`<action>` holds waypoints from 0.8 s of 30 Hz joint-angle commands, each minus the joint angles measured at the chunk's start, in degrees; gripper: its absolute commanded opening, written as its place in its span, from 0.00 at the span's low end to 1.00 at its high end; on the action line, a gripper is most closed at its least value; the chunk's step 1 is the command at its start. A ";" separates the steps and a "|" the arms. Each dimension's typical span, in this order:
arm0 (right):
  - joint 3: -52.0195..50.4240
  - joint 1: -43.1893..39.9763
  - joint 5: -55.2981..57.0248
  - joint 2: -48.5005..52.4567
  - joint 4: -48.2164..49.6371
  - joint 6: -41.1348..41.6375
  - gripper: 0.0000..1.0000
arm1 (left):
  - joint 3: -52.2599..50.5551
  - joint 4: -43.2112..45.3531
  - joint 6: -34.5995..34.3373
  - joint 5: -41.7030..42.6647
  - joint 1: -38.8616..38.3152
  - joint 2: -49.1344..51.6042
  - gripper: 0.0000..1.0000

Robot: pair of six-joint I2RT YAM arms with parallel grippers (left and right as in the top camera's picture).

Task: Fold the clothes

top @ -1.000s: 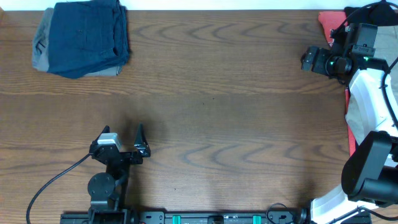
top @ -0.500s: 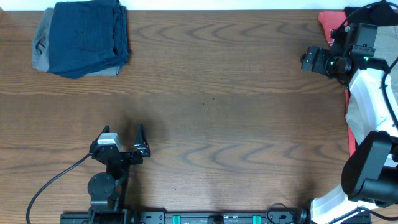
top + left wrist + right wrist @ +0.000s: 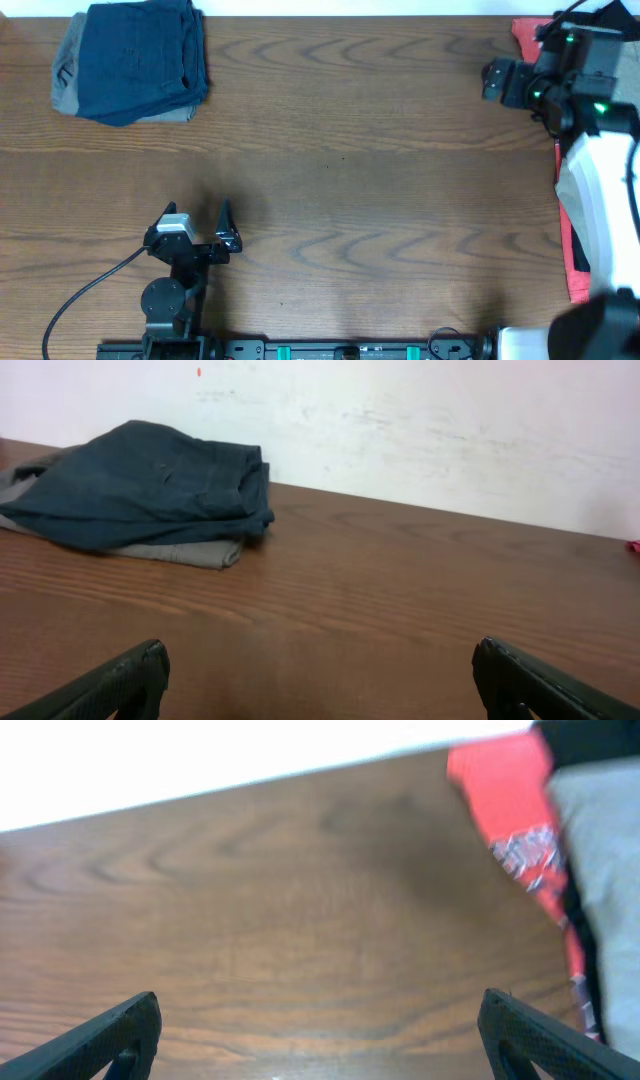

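Folded dark navy shorts (image 3: 140,60) lie on folded grey shorts (image 3: 70,75) at the table's far left corner; both show in the left wrist view, navy (image 3: 150,485) on grey (image 3: 190,550). A pile of unfolded clothes sits at the right edge: red printed cloth (image 3: 528,36) and grey cloth (image 3: 572,185), seen in the right wrist view as red (image 3: 510,800) and grey (image 3: 600,860). My left gripper (image 3: 205,235) is open and empty near the front edge (image 3: 320,685). My right gripper (image 3: 495,82) is open and empty above the far right of the table (image 3: 320,1040).
The wooden table (image 3: 340,190) spans the view. A white wall (image 3: 400,420) runs behind its far edge. A black cable (image 3: 80,295) trails from the left gripper's wrist at the front left.
My right arm has shifted slightly toward the far edge and its wrist has turned. The left arm and the folded stack have not moved.
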 commanded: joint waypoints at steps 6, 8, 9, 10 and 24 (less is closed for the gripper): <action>0.83 4.92 0.04 -14.49 -0.07 0.48 0.99 | -0.79 -2.14 0.35 0.37 0.02 -0.35 0.98; 0.83 7.34 0.04 -18.51 -0.09 0.48 0.99 | -0.79 -2.16 0.35 0.37 0.02 -0.35 0.98; 0.83 8.24 0.04 -20.09 -0.09 0.48 0.99 | -0.79 -2.14 0.35 0.37 0.02 -0.35 0.98; 0.83 9.16 0.02 -22.01 -0.09 0.48 0.99 | -0.79 -2.14 0.35 0.37 0.02 -0.35 0.98; 0.52 9.31 1.20 -38.27 -7.41 -2.62 0.99 | -0.79 -2.16 0.35 0.37 0.02 -0.35 0.98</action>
